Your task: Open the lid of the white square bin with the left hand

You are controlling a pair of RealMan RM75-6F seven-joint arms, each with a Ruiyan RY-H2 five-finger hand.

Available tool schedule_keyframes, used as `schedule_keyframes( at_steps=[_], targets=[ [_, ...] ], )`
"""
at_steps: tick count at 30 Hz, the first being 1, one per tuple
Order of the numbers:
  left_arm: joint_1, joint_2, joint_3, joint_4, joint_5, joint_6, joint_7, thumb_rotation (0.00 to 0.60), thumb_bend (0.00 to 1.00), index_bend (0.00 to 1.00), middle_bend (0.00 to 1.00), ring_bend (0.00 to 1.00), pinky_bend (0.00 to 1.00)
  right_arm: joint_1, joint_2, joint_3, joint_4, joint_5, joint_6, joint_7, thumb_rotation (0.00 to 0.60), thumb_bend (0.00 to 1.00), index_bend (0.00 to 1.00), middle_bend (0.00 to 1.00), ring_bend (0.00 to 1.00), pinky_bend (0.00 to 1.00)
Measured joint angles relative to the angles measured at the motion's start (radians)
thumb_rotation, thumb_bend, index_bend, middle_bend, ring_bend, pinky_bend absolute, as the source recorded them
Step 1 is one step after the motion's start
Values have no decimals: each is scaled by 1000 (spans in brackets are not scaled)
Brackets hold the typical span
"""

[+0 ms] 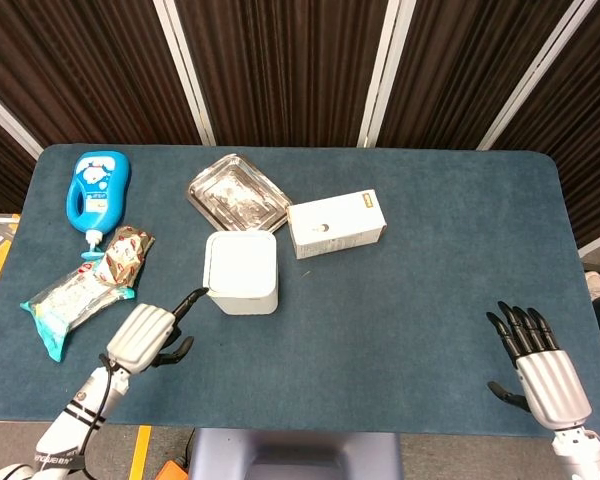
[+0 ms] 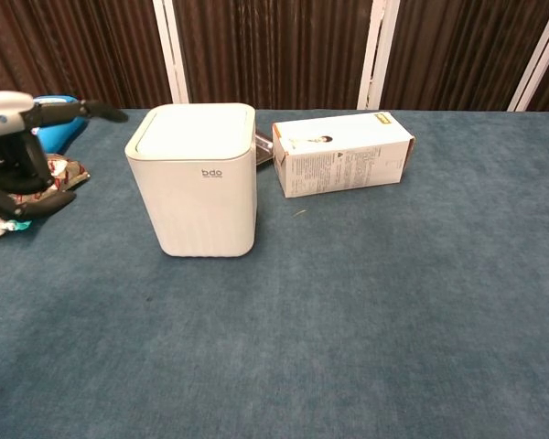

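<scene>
The white square bin (image 1: 241, 272) (image 2: 196, 181) stands upright mid-table with its lid (image 2: 192, 127) down. My left hand (image 1: 148, 335) (image 2: 23, 151) hovers just left of the bin, raised to about lid height, with one finger stretched toward the lid's left edge and the rest curled. It holds nothing, and a small gap separates the fingertip from the bin. My right hand (image 1: 536, 365) lies open near the table's front right edge, far from the bin, and shows only in the head view.
A white carton (image 1: 336, 224) (image 2: 342, 153) lies right of the bin, and a silver foil tray (image 1: 237, 193) sits behind it. A blue bottle (image 1: 97, 187) and snack packets (image 1: 123, 255) (image 1: 68, 299) lie on the left of the blue table (image 1: 420, 250).
</scene>
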Motion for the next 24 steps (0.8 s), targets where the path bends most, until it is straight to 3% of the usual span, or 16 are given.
schedule_keyframes(
  at_steps=[5,12,24],
  targets=[
    [-64,-20,-40,-26,-140,-46,57,600,475,0,1000,1000,1000,3,0,-2,-1,1,-11,-5,600,84,0,0,0,0],
    [-187,-65,-76,-46,-422,-82,209,600,475,0,1000,1000,1000,-2,9,3,1,2,11,23,600,84,0,0,0,0],
    [-319,-106,-34,-79,-653,-38,390,600,477,0,1000,1000,1000,-9,12,4,5,-5,27,37,600,84,0,0,0,0]
  ],
)
